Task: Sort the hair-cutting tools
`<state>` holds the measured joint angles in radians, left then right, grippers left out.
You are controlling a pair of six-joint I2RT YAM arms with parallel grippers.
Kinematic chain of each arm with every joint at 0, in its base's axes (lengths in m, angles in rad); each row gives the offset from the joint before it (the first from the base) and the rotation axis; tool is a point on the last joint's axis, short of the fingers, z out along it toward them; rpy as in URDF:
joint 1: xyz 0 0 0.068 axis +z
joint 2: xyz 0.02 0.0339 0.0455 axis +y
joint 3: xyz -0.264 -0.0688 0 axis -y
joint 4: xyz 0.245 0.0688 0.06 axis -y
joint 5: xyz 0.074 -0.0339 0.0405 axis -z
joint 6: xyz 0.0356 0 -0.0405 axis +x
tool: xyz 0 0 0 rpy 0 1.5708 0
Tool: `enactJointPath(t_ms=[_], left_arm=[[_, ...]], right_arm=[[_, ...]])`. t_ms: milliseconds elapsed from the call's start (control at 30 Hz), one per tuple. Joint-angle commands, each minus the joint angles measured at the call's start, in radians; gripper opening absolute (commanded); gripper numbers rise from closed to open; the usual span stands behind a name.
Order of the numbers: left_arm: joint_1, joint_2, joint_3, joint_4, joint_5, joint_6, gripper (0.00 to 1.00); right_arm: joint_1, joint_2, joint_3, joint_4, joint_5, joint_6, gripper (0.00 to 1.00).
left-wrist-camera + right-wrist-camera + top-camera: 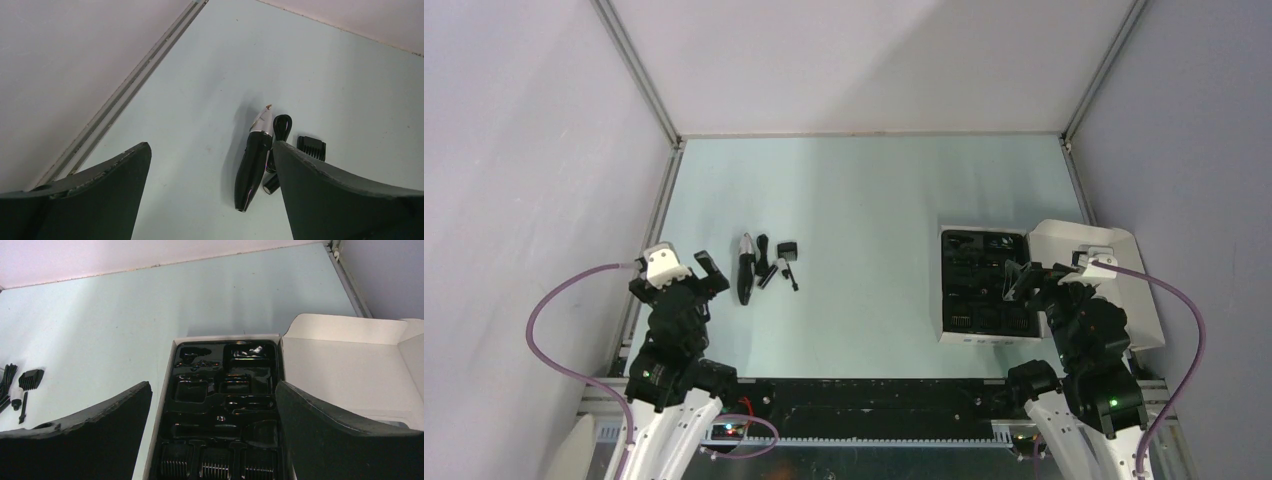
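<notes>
Wide open and empty, the left gripper should close across the middle of the clipper body lying just ahead by its right finger (the right gripper, likewise open and empty, hangs over the box).

To my right I see a flat white box lying open on the pale table, black moulded insert showing, lid folded out rightward.

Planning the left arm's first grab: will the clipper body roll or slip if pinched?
The clipper body looks rounded and tapered, so a sideways nudge may roll it. Its glossy black shell could slip in a pinch. It seems rigid.
</notes>
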<state>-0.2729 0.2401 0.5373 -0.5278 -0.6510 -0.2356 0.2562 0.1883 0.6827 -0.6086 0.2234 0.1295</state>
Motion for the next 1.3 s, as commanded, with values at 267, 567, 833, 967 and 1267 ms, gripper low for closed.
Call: enactJointPath(t_ms=[267,567,833,967,1267], left_arm=[[0.0,0.013,0.002,0.013,-0.017,0.014,1.0],[0.0,0.06,0.039,0.0,0.045,0.012,1.0],[0.0,0.315,0.148,-0.021,0.173,0.017,1.0],[0.0,0.515,0.233,-0.052,0.236,-0.029,1.0],[0.0,0.922,0.388,-0.061,0.317,-0.091,1.0]], right_arm=[[0.007,-0.013,-0.004,0.031,0.004,0.0,0.99],[0.007,-0.003,-0.017,0.042,-0.006,0.02,0.99],[0.007,0.01,-0.017,0.04,-0.025,0.027,0.99],[0.008,0.018,-0.018,0.038,-0.022,0.024,0.99],[0.007,0.036,-0.017,0.039,-0.002,0.017,0.99]])
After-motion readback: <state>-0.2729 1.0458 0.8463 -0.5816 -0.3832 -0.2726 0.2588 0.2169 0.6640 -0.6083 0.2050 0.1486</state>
